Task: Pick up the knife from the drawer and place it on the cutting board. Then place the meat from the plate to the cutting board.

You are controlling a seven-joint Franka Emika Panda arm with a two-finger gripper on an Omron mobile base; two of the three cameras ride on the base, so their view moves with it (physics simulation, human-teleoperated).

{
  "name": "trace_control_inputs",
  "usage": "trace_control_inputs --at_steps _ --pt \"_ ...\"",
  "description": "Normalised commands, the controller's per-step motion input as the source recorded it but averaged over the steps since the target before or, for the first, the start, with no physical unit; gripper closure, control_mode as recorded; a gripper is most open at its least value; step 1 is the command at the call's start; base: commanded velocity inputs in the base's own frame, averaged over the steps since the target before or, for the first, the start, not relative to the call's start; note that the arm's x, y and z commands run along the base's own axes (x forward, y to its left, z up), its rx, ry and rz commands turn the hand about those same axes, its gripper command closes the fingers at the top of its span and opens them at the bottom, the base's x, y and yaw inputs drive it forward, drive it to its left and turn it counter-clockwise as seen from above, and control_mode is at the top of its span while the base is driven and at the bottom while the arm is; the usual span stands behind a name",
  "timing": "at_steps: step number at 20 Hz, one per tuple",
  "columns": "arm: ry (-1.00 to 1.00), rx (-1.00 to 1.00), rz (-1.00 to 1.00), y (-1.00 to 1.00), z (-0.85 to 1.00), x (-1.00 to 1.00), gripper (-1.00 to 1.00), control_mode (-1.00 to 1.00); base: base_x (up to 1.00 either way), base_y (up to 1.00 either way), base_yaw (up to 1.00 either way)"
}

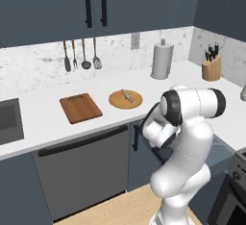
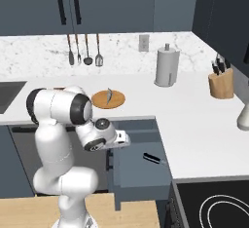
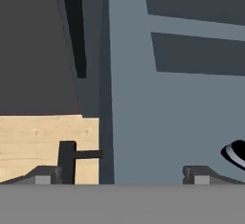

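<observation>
Claw spread, empty, over the open drawer. Knife lies off to one side; descending here risks missing its handle.

We see a white counter carrying the cutting board, the plate with the meat, a paper-towel roll and a knife block. The open drawer holds the knife.

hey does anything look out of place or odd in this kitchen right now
Only one thing: the drawer under the counter stands pulled open, with the knife lying loose inside. The meat sits on the plate and the cutting board lies bare, flat on the counter.
</observation>
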Motion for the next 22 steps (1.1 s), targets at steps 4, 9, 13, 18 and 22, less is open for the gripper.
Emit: trace_control_inputs --at_steps 4,9,13,18,22 --pt "0.0 0.11 0.01 1.0 -0.16 -0.63 -1.0 -1.0 0.0 0.0 0.0" --pt "0.08 0.15 0.0 0.84 -0.04 -0.49 -1.0 -1.0 0.0 0.0 0.0" --pt "0.13 0.17 0.0 0.72 0.05 -0.44 -1.0 -1.0 0.0 0.0 0.0" --pt "0.01 -0.02 0.0 0.17 0.67 -0.3 -1.0 -1.0 0.0 0.0 0.0" --pt "0.06 0.0 0.0 -0.18 1.0 -0.12 -1.0 -1.0 0.0 0.0 0.0"
